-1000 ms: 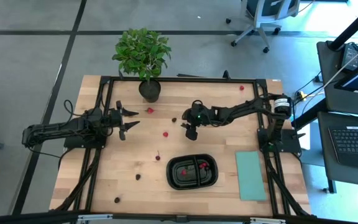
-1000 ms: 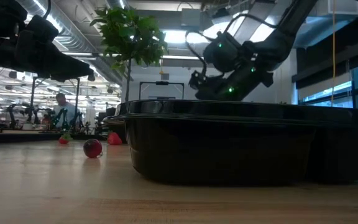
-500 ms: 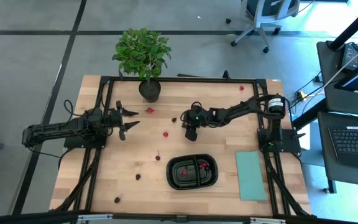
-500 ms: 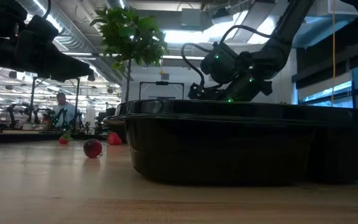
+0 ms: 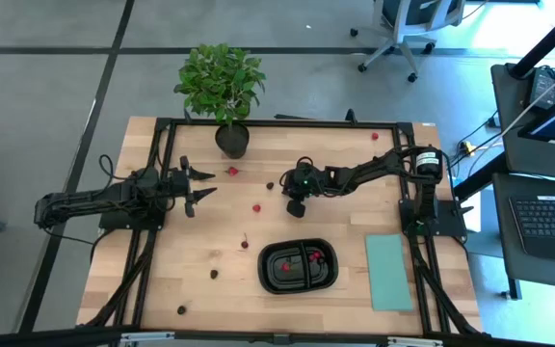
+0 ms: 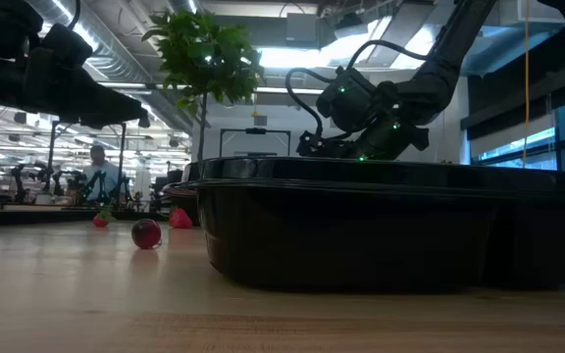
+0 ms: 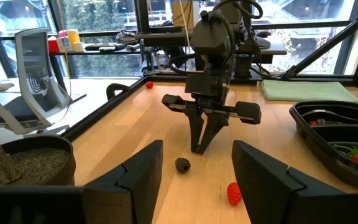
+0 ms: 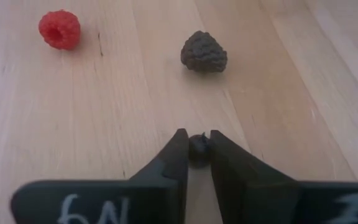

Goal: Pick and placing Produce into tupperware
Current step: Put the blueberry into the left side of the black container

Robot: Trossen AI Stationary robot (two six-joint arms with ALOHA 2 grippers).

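Note:
The black two-compartment tupperware [image 5: 299, 267] sits near the table's near edge with red pieces inside. Produce is scattered over the wood: a red berry [image 5: 256, 207], a dark one [image 5: 270, 185], and others toward the near left. My right gripper [image 5: 295, 206] stands beyond the tupperware, pointing down, shut on a tiny dark berry [image 8: 197, 148]. A bumpy blackberry [image 8: 204, 53] and a raspberry [image 8: 59, 29] lie just past it. My left gripper [image 5: 197, 188] hovers open at the table's left, facing the right gripper [image 7: 199, 147]. My right gripper pinches the tiny dark berry [image 8: 197, 149] between the very ends of its two fingers [image 8: 174, 155]. The fingers come from above, pointing down at the table. I cannot tell whether the berry is clear of the wood.
A leafy potted plant [image 5: 225, 89] stands at the far edge. A pale teal rectangle [image 5: 387, 272] lies flat to the right of the tupperware. One red berry [image 5: 375, 136] lies near the far right corner. Black frame rails run along the table's sides.
My right gripper has come down toward the table beyond the tupperware, dropping most in the first half second, and has held nearly still since. The left arm has kept still.

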